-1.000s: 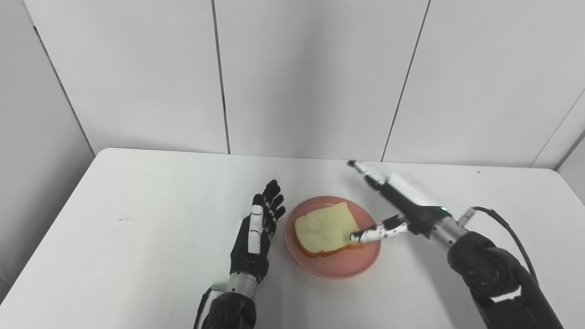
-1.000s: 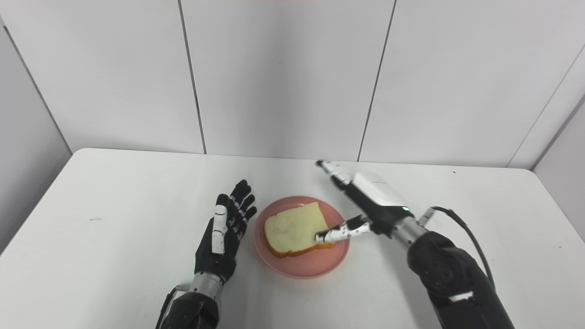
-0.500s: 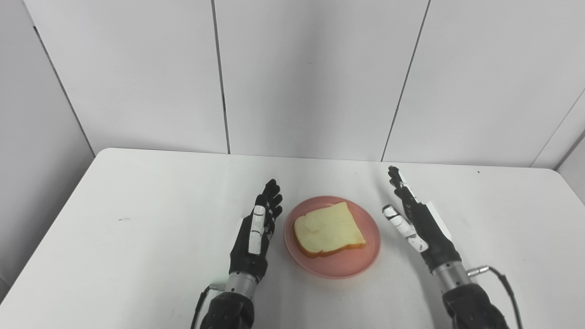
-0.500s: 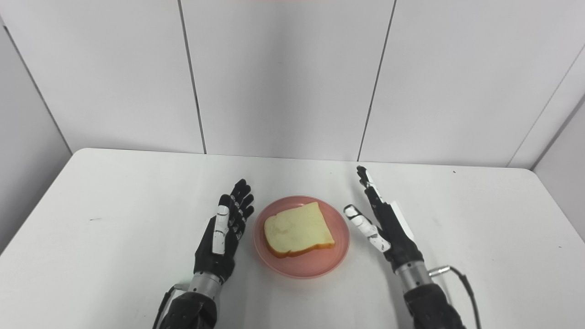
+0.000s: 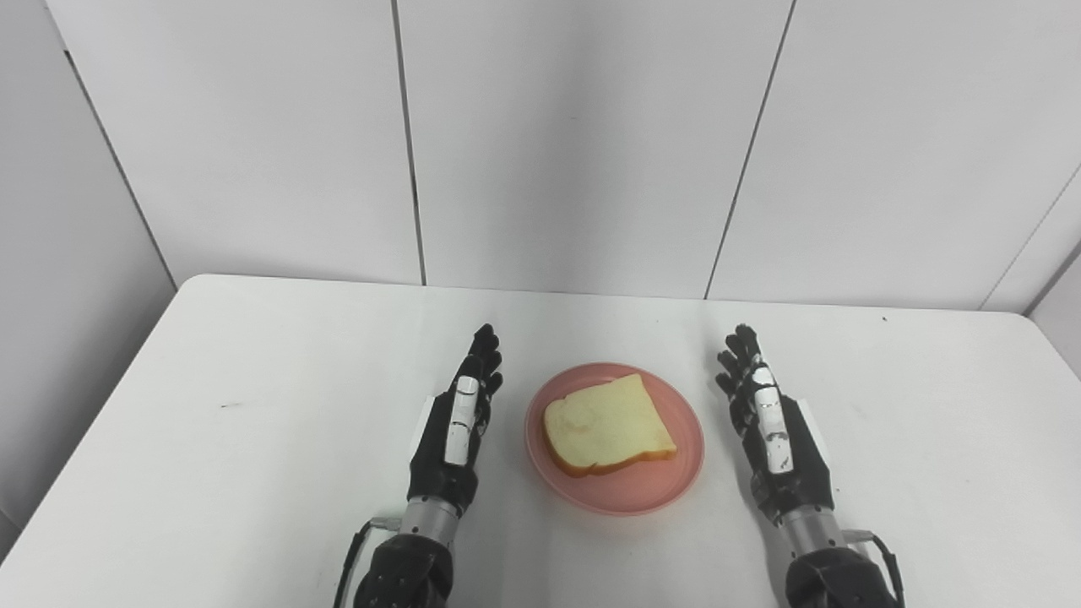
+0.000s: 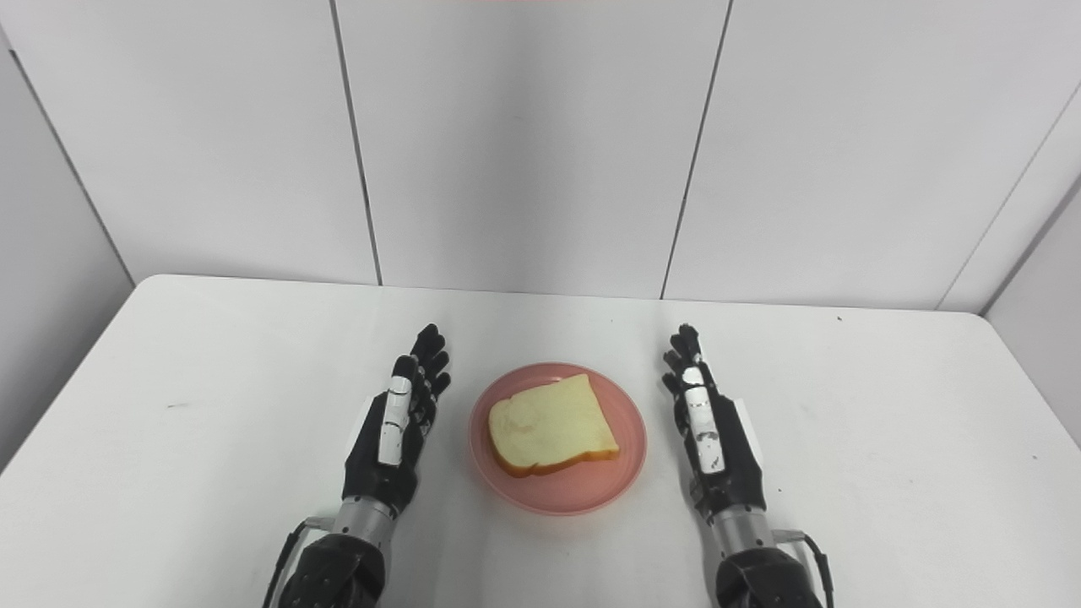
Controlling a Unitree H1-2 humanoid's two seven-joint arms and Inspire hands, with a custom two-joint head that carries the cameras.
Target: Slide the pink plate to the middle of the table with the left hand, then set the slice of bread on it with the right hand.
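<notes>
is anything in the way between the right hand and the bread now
Nothing visible. The right hand is open beside the pink plate, with only bare table between them. The slice of bread already lies on the plate.

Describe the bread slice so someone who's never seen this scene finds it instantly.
Start at the white table in front of the panelled wall. Near its middle sits a round pink plate, flanked by the left hand and the right hand, both open and apart from it. The bread slice lies flat on that plate: pale yellow, brown-crusted, the only food in view.
</notes>
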